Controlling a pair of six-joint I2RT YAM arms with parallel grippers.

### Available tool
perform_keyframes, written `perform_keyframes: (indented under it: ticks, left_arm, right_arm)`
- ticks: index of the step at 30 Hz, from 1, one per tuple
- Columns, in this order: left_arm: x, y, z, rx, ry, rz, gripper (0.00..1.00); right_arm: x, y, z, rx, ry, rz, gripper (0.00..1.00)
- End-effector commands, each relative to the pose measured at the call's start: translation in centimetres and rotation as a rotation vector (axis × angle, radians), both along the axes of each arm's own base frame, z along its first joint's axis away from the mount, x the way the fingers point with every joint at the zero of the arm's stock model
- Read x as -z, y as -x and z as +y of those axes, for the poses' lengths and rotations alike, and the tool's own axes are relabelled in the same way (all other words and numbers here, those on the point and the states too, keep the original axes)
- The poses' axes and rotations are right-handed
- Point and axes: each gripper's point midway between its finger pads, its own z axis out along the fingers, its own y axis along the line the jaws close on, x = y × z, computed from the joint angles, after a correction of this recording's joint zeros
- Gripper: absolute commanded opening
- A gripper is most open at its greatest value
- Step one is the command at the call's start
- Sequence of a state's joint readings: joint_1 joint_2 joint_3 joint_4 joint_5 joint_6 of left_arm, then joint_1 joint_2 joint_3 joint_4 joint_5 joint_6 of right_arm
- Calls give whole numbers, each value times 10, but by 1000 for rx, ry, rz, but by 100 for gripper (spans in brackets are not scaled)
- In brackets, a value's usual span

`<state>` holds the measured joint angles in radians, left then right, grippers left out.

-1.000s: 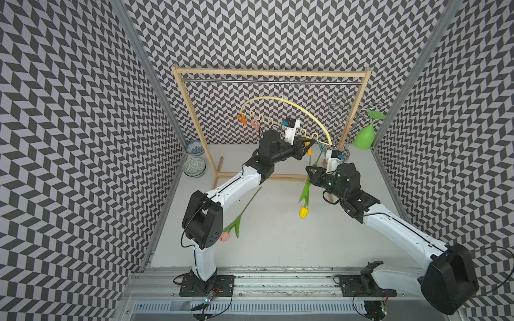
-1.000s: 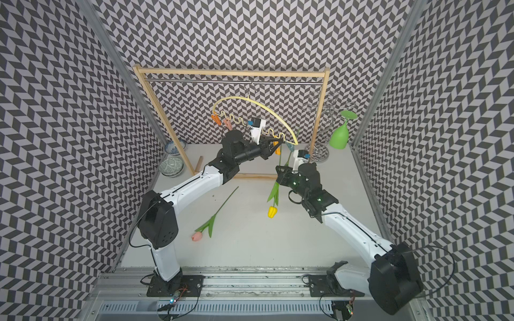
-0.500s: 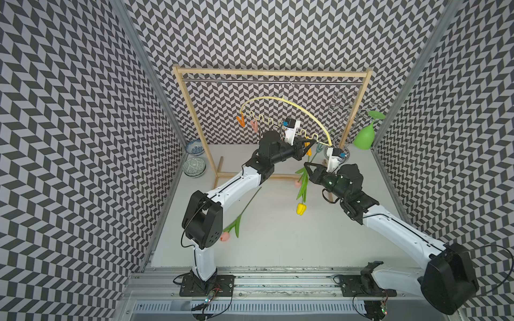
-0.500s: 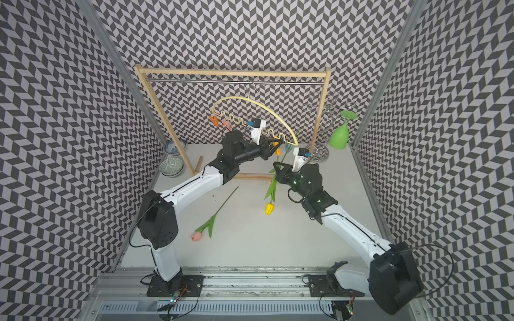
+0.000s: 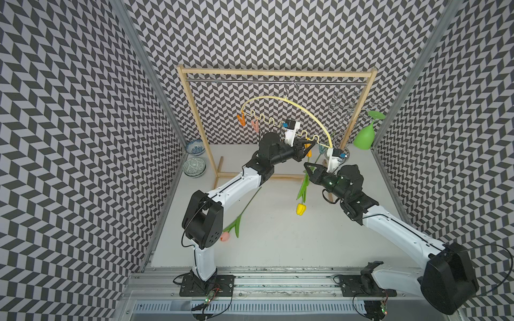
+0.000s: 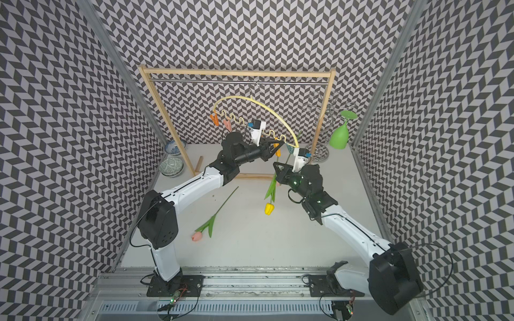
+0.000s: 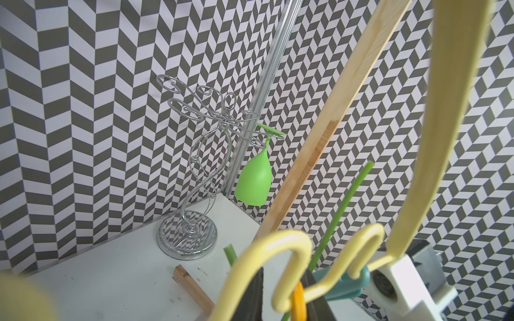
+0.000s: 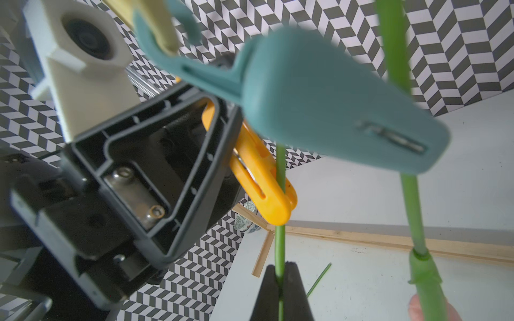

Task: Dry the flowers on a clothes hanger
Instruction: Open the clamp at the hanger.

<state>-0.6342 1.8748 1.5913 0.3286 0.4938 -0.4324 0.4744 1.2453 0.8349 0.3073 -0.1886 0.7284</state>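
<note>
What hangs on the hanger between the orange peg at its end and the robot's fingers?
A single pink peg, right beside the orange peg; both top views show it.

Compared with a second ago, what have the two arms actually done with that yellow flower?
The right claw, shut on the yellow tulip, nudged it slightly toward the left claw, which stays at the orange clothespin; the stem sits at that pin's tip. The hanger and the pink tulip on the table have not moved.
</note>
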Motion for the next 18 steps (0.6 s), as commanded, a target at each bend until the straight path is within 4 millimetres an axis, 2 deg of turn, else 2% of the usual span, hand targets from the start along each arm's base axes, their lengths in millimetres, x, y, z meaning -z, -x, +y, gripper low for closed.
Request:
perform_keyframes:
  ticks: [1, 10, 12, 14, 18]
  left_arm:
    - [20, 0, -6, 20, -22, 38, 36]
    - [15, 2, -1, 9, -19, 26, 65]
    - [15, 3, 0, 7, -20, 23, 67]
    - [14, 4, 0, 6, -22, 21, 76]
    - [15, 5, 2, 7, -22, 17, 77]
  right_arm:
    - [-26, -3, 0, -4, -50, -84, 0]
    - [-21, -3, -1, 0, -50, -71, 0]
    - [-21, -3, -1, -1, -51, -68, 0]
    - [-20, -3, -2, -1, -50, -66, 0]
    - [-22, -2, -2, 0, -48, -72, 0]
